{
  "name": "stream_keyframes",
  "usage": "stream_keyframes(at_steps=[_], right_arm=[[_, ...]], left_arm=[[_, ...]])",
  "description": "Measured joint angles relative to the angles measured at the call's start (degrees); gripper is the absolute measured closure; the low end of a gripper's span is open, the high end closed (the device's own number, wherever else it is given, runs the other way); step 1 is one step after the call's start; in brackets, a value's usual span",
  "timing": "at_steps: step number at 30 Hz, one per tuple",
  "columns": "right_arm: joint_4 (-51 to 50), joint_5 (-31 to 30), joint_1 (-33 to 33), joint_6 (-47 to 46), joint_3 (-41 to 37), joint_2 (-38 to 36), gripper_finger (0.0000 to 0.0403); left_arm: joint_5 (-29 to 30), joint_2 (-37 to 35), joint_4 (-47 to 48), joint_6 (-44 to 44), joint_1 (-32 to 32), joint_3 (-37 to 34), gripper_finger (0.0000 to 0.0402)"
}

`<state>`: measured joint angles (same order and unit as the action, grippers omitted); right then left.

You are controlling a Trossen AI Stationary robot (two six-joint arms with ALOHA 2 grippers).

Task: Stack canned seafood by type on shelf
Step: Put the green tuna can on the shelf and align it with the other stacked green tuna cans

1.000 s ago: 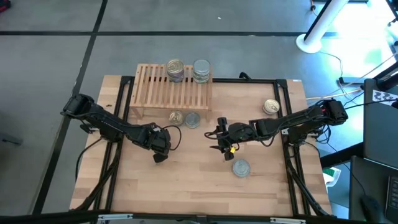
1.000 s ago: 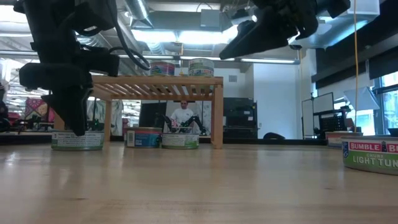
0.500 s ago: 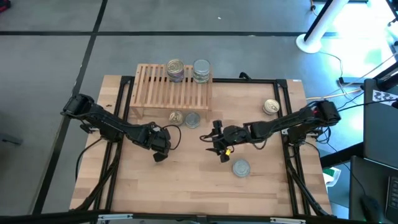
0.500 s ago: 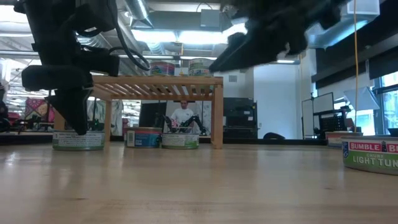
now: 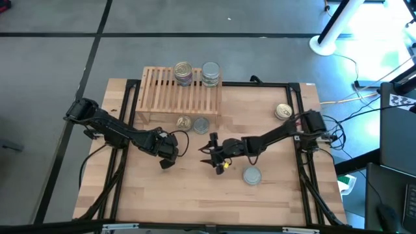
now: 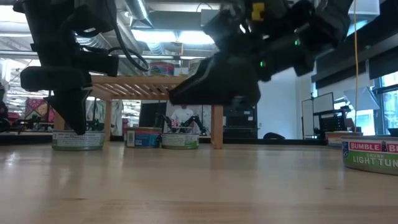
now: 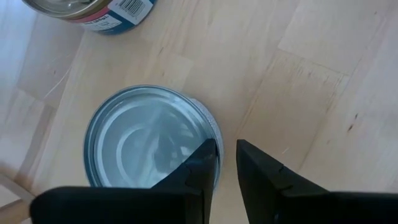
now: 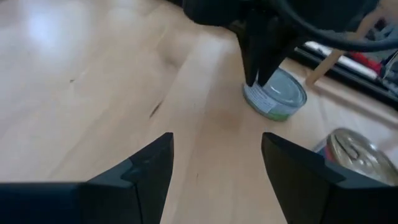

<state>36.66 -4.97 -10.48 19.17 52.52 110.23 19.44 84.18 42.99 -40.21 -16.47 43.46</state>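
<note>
Reaching further across the table than a second ago, the right gripper (image 5: 209,151) now hangs over the middle of the boards, close to the two tins in front of the shelf (image 5: 162,91), while the left arm has not shifted. The right gripper's fingers (image 8: 149,168) are spread wide with nothing between them, which suits an approach to a tin it has not yet touched; its wrist camera looks at a silver tin (image 8: 275,93) and part of a gold tin (image 8: 357,152) beyond. The left gripper (image 7: 227,163) sits low at the edge of the silver tin (image 7: 146,140), its fingers drawn close together with only a thin gap and nothing gripped; they stand at the rim, not around the tin, and are still closing. On the shelf, two short piles stand side by side at the back, one topped gold (image 5: 183,69) and one topped silver (image 5: 210,68), showing the sorting by lid colour under way. Loose tins remain on the table: a gold one (image 5: 184,121) and a silver one (image 5: 201,125) just before the shelf, another silver one (image 5: 251,175) nearer the front edge, and a gold one (image 5: 283,112) off to the right side. I judge the right arm is heading for the left gripper and its silver tin.
</note>
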Motion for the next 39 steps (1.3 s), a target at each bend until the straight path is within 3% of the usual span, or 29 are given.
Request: stream_keyframes(at_steps=[7, 15, 27, 39], right_arm=[[3.7, -0.2, 0.0, 2.3, 0.0, 4.0, 0.0159], [3.6, -0.6, 0.0, 2.2, 0.1, 4.5, 0.0159], [3.9, -0.6, 0.0, 2.2, 0.0, 4.5, 0.0159], [3.9, -0.6, 0.0, 7.1, 0.1, 4.5, 0.0159]], left_arm=[[0.2, 0.0, 0.2, 0.0, 0.0, 0.0, 0.0351], [0.6, 0.0, 0.3, -0.2, 0.0, 0.0, 0.0396], [0.4, 0.0, -0.9, 0.0, 0.0, 0.0, 0.0400], [-1.2, 0.1, -13.5, 0.1, 0.0, 0.0, 0.0401]])
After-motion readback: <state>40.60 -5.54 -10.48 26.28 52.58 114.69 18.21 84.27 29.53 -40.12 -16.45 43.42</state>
